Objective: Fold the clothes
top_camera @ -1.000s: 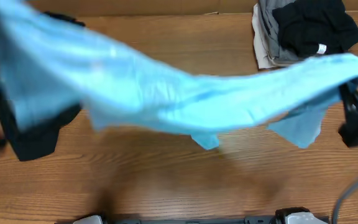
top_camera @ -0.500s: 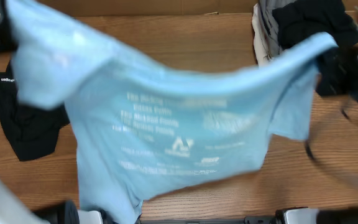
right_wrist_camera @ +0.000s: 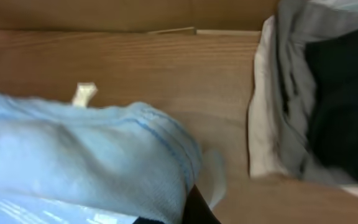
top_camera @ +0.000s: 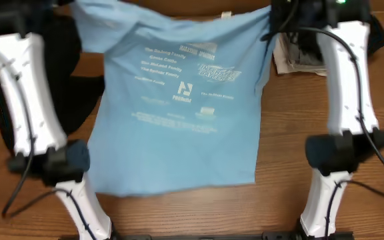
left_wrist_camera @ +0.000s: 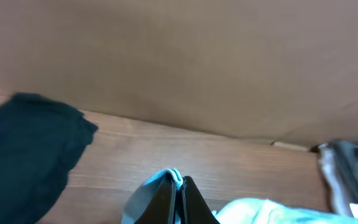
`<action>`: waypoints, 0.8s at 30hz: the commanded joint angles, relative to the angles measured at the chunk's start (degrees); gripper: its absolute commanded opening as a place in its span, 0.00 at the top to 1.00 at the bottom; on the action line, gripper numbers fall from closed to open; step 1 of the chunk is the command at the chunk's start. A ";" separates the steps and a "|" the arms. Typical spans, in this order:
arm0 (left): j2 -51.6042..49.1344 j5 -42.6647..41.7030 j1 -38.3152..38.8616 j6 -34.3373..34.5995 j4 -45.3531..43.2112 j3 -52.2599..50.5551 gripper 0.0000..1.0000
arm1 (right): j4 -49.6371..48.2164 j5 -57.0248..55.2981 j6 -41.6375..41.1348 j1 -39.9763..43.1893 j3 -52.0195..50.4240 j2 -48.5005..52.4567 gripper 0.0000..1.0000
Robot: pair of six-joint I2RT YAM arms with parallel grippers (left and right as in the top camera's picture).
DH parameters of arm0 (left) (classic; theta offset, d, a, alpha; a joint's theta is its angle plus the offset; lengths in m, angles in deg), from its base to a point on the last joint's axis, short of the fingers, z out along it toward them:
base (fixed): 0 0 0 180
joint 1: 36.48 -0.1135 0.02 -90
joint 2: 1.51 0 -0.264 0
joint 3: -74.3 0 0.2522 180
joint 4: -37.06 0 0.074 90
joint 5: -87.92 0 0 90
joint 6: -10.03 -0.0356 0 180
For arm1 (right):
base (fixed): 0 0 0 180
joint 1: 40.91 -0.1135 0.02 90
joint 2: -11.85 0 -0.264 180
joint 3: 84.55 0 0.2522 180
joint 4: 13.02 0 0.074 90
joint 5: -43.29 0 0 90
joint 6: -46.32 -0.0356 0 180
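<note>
The light blue T-shirt (top_camera: 179, 100) is held up by its far end over the table with its white print facing up, collar at the far edge and hem toward me. My left gripper (top_camera: 71, 7) is shut on its far left shoulder; the left wrist view shows the jaws (left_wrist_camera: 178, 185) pinching a fold of blue cloth. My right gripper (top_camera: 277, 15) holds the far right shoulder. In the right wrist view the shirt (right_wrist_camera: 98, 162) drapes over one black finger (right_wrist_camera: 199, 208), and the other finger is hidden.
A pile of beige, grey and black garments (top_camera: 293, 59) sits at the far right beside the right arm, also in the right wrist view (right_wrist_camera: 316, 93). A black garment (top_camera: 79, 100) lies at the left under the shirt's edge. A brown cardboard wall (left_wrist_camera: 179, 62) runs along the back.
Both grippers have swung the shirt from hanging over the table's middle out to the far edge. It now is held spread out with the print up.
</note>
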 commanded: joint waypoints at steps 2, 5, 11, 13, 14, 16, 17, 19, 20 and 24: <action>-9.60 6.93 3.91 -1.70 -2.67 0.28 0.96 | -4.72 0.11 0.35 0.20 0.50 7.34 0.92; -14.71 9.62 5.68 -1.70 -5.09 0.28 0.93 | -8.33 0.57 0.35 0.20 0.50 11.67 0.81; -18.58 9.81 5.99 -1.46 -8.68 0.31 0.69 | -15.45 3.30 0.31 0.20 0.50 15.98 0.47; -18.58 9.79 5.99 -1.49 -10.36 0.33 0.64 | -17.88 3.61 -0.11 0.20 0.50 16.06 0.30; -18.43 9.68 5.99 -1.46 -11.21 0.61 0.59 | -19.02 3.74 -0.11 0.20 0.52 16.06 0.24; -18.16 8.98 5.99 -1.46 -11.78 1.77 0.53 | -19.45 3.98 -0.11 0.20 1.36 15.78 0.18; -17.97 8.44 5.92 -1.46 -11.61 2.51 0.49 | -18.84 4.28 -0.13 0.20 2.12 15.67 0.12; -17.03 6.58 5.75 -1.49 -10.38 4.44 0.42 | -16.17 4.79 -1.22 0.22 4.24 14.86 0.03; -16.31 5.73 5.70 -1.49 -9.57 5.62 0.39 | -14.19 4.98 -1.92 0.22 5.64 14.16 0.00; -12.46 0.96 5.66 -2.21 -6.86 10.29 0.27 | -3.58 6.19 -1.99 0.20 12.17 10.40 0.00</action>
